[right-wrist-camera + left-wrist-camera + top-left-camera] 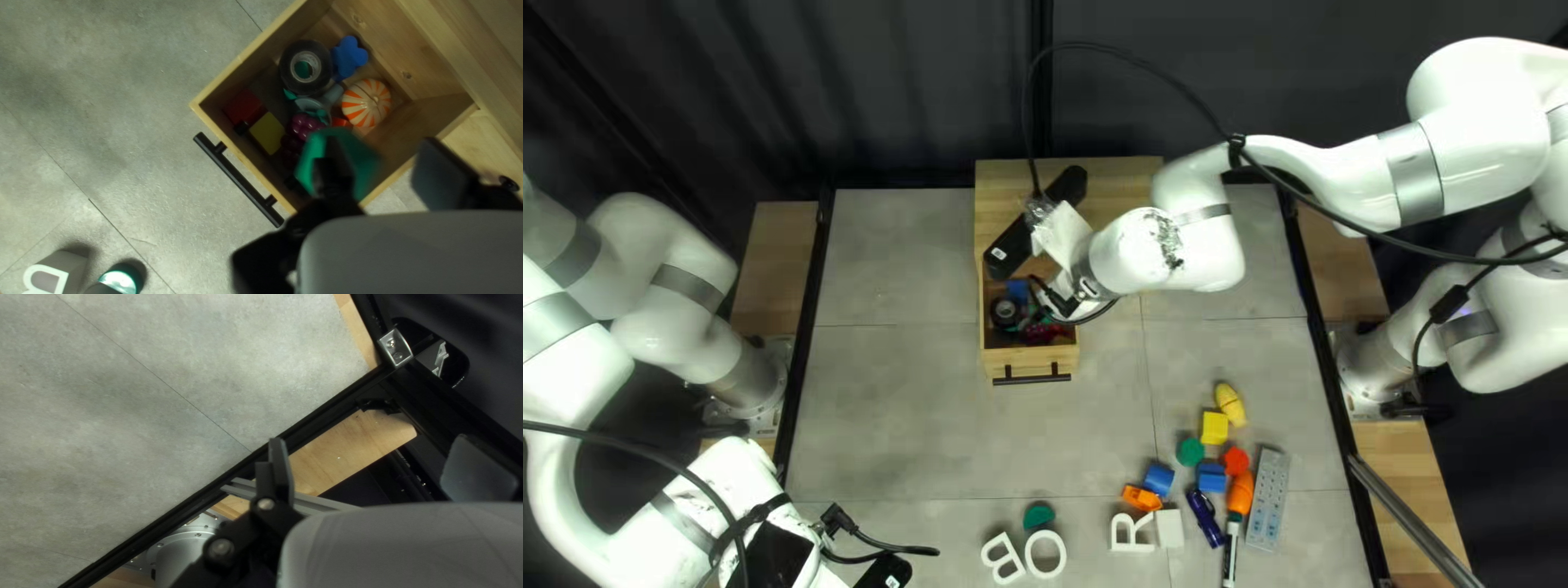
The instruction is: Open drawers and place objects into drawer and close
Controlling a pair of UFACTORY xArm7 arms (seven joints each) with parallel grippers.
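Top left view: my right hand (pixel 1035 223) is over the wooden cabinet (pixel 1116 180), with the open drawer (pixel 1029 360) under and just beside it; the black handle (pixel 1030 379) is on the drawer's front, on the side away from the cabinet. Well apart from that hand, on the worktop (pixel 904 414): yellow block (pixel 1214 427), pen (pixel 1206 517), grey remote control (pixel 1269 499), white letters (pixel 1046 554), other small pieces. My left hand (pixel 882 572) is well apart from the drawer, near the worktop's side edge.

Left wrist view: fingers wide apart, nothing gripped. A black rail (pixel 321 416) along the worktop's edge passes ahead of and behind the near finger; a wooden board (pixel 348 449) shows in the gap.

Right wrist view: fingers apart. Green block (pixel 362 166), blurred, sits behind one finger and short of the other, above the open drawer; I cannot tell whether it touches the near finger. Ahead of the hand, inside the drawer: black tape roll (pixel 288 66), blue piece (pixel 348 57), orange-striped ball (pixel 366 103), toy grapes (pixel 305 125), red block (pixel 244 106), a second yellow block (pixel 267 133).
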